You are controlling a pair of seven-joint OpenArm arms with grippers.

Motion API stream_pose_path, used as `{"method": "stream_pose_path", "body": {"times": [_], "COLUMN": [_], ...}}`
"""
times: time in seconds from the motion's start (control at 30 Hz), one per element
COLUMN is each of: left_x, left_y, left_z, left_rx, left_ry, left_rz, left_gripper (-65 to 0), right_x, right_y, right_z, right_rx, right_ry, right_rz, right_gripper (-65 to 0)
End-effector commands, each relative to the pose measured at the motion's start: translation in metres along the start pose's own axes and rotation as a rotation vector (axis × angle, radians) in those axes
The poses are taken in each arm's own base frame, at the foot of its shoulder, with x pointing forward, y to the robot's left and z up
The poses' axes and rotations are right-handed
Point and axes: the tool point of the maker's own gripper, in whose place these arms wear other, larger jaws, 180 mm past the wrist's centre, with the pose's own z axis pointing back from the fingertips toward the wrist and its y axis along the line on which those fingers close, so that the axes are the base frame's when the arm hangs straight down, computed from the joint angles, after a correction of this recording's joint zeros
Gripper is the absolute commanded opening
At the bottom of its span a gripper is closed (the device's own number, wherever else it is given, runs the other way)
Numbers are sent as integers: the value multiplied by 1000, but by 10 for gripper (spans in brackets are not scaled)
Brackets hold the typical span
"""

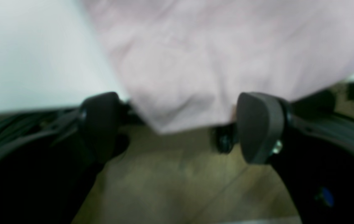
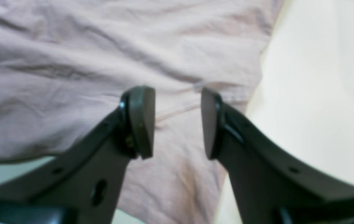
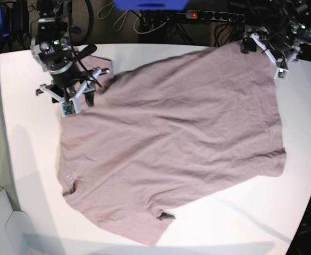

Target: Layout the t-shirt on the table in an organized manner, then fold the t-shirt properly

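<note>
Shirt spread slantwise, both arms at the far edge

Nearest me lay the t-shirt, collar toward the table's near-left corner, hem running up to the far-right corner, so its long axis crossed the table diagonally. At the far-left edge I had the right gripper over a sleeve, jaws partly apart, holding nothing. Across at the far-right corner, the left gripper stood wide open beside the overhanging hem corner, empty, the nearer one to it.
</note>
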Motion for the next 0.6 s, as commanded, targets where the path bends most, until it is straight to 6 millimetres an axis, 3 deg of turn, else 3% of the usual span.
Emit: {"method": "stream_pose_path", "body": {"times": [0.0, 0.23, 0.37, 0.57], "left_x": [2, 6, 13, 38], "left_y": [4, 4, -9, 7], "left_z": [0, -28, -49, -74], "left_rx": [7, -50, -116, -138], "left_ry": [-6, -26, -78, -102], "left_rz": [5, 84, 94, 146], "left_gripper": [-81, -83, -83, -83], "right_x": [11, 4, 2, -3], "right_y": [-3, 0, 0, 0], "right_z": [3, 5, 5, 7], "right_rx": [-7, 1, 1, 1], "right_ry": [-43, -26, -20, -9], "right_rz": [6, 7, 6, 9], "right_gripper": [-396, -396, -396, -396]}}
